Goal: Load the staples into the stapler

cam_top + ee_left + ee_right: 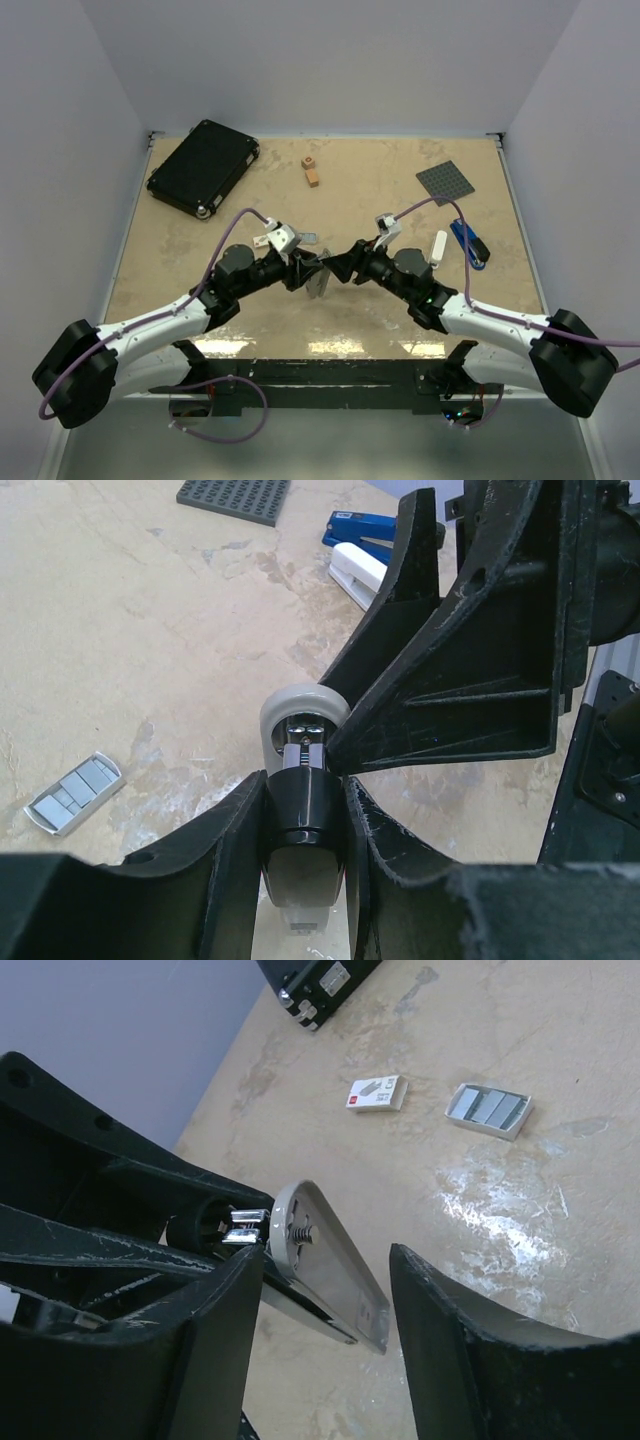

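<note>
The stapler appears lifted off the tabletop between the two arms, and the next move depends on how its silver half lies inside the right claw. The left claw is clenched on the stapler's black top part, one finger on each side. From that grip the silver plate runs out slantwise, hinge end nearest the left claw, free end angling down and away, so its long axis passes through the gap of the right claw. That claw stands released, jaws apart around the plate, one finger just beside it and the other apart from it. The staples lie in a small tray on the tabletop beyond the stapler, untouched. The right arm looks the freer to fetch them.
</note>
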